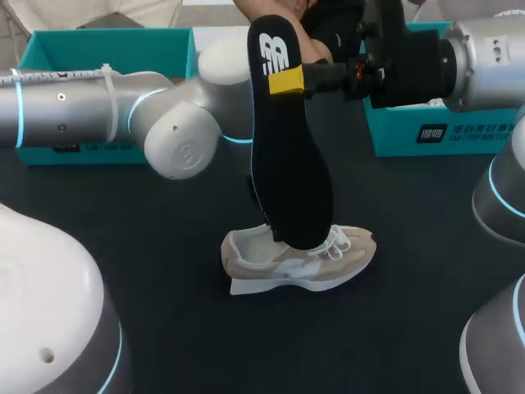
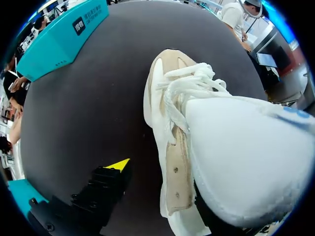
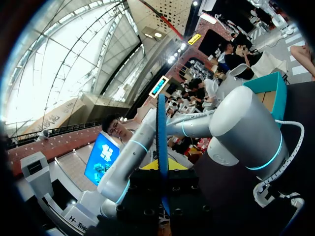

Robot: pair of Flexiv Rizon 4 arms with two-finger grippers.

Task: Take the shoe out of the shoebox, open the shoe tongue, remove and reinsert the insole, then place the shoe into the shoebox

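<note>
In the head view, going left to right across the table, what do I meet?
Left teal shoebox piece → black insole → right teal shoebox piece. The shoe overlaps the insole in this order, so it is left out.

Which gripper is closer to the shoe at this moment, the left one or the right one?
Left. The left gripper is right at the shoe on the table; the right gripper is high above it, holding the insole upright.
</note>
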